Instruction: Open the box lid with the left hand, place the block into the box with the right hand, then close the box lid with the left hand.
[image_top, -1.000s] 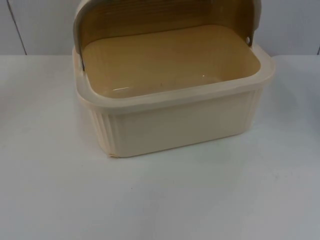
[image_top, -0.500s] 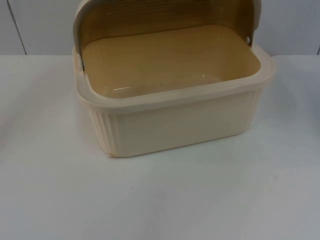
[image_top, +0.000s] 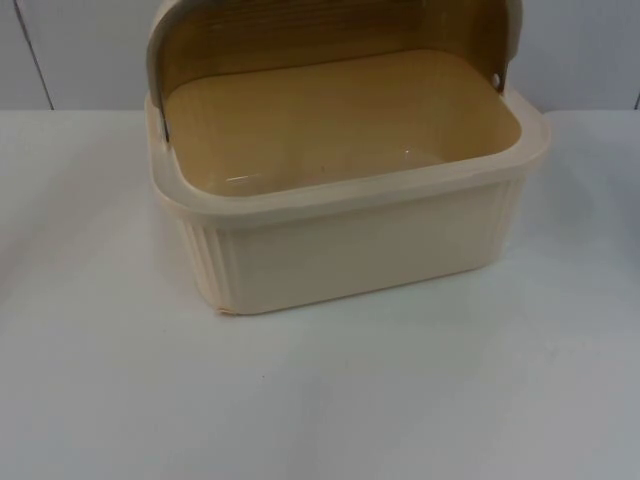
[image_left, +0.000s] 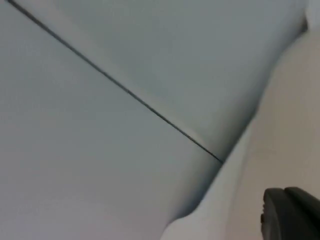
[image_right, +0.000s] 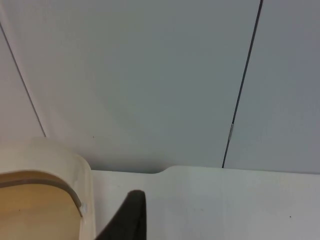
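A cream ribbed box (image_top: 350, 240) stands at the back middle of the white table (image_top: 320, 400). Its brownish lid (image_top: 330, 30) is swung up and back, and the tan inside of the box holds nothing. In the right wrist view the lid's pale rounded corner (image_right: 50, 165) lies close beside a black fingertip (image_right: 127, 217) of my right gripper, which is open with nothing in it. In the left wrist view a black fingertip (image_left: 292, 215) of my left gripper, which is shut, hangs in front of the cream box.
The grey partition wall (image_top: 580, 50) rises right behind the box, with dark vertical seams (image_right: 242, 90). Bare white table top spreads in front of the box and to both sides.
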